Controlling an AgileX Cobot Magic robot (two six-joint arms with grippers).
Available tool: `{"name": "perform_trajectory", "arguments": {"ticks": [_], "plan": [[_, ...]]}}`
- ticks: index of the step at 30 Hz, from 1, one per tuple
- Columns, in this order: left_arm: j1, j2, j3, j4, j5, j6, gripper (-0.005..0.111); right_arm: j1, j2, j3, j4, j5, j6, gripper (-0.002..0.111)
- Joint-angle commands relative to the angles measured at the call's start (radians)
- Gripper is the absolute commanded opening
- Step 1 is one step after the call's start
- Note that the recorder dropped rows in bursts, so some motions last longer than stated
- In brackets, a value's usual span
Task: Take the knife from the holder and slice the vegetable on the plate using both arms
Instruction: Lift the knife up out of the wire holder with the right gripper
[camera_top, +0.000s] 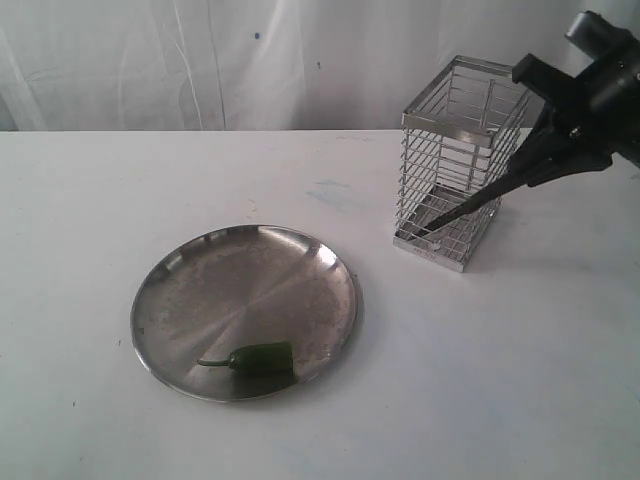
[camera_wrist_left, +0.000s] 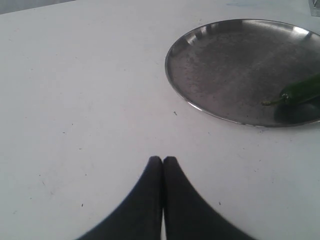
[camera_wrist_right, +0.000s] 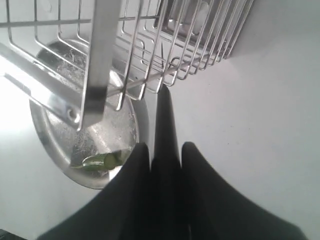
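The right gripper (camera_top: 535, 165) is clenched on the knife (camera_top: 470, 207). Its two black fingers (camera_wrist_right: 135, 170) press against either side of the handle end. In the exterior view it hangs at the 3 o'clock side of the holder (camera_top: 447, 128), level with the upper half of the cage. The right arm (camera_top: 610, 70) runs off toward 2 o'clock. The knife slants down from the gripper toward 8 o'clock, and its pointed tip lies low against the wire bars near the holder's base. Whether the tip is inside the cage or just in front of it cannot be told.

The holder stands upright on the white table (camera_top: 500, 380), at about 2 o'clock from the plate (camera_top: 230, 290) and apart from it. The vegetable (camera_top: 262, 358) lies on the plate near its 5 o'clock edge, just inside the raised rim, with the thin stem pointing to 9 o'clock.

The left gripper (camera_wrist_left: 162, 161) is clenched on nothing, its dark fingertips pressed together over bare table. It is outside the exterior view. Its wrist camera shows the plate and the stem end of the vegetable beyond the tips, well apart from them.
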Motion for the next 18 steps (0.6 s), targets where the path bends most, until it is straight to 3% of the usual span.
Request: {"name": "perform_trajectory", "arguments": {"ticks": [1,18], "plan": [[-0.008,-0.004,0.004,-0.005,0.001,0.000,0.000,-0.001,-0.066,-0.011,-0.013,0.002,0.020,0.000],[-0.008,-0.004,0.004,-0.005,0.001,0.000,0.000,-0.001,-0.320,-0.007,-0.116,0.002,0.117,0.000]]}}
